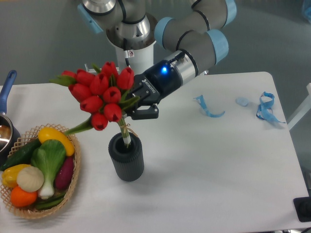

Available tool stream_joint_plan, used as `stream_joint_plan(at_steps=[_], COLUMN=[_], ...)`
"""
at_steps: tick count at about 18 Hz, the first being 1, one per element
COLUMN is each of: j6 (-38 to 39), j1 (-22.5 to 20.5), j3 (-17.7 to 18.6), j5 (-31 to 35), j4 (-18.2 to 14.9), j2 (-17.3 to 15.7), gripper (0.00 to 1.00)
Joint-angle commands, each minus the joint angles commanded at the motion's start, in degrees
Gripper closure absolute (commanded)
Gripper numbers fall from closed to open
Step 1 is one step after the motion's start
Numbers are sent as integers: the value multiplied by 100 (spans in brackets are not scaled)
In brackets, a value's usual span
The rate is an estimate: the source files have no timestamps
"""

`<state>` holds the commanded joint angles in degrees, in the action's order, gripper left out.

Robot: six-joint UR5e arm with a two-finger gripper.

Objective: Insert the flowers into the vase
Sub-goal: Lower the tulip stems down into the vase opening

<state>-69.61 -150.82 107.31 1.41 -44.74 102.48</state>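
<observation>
The flowers point(101, 92) are a bunch of red tulip heads with green leaves, tilted to the left. Their pale stems run down into the round mouth of the vase point(126, 158), a short dark grey ribbed cylinder standing upright on the white table. My gripper point(137, 104) is just above and right of the vase, shut on the stems right below the tulip heads. The lower stem ends are still visible at the vase's mouth.
A wicker basket point(29, 208) of colourful vegetables sits at the front left. A metal pot with a blue handle point(7, 87) is at the left edge. Blue ribbon scraps point(209, 109) point(266, 108) lie at the back right of the table point(218, 170).
</observation>
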Motion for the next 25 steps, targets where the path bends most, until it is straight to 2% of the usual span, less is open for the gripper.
stream_joint_plan(at_steps=[10,18,25], j6=[-9,-157,-387], j1=[44,44,27], j3=[307,369,483], j5=[0,70,88], j4=[9,44,53], j2=[202,606,703], gripper=[78,78,78])
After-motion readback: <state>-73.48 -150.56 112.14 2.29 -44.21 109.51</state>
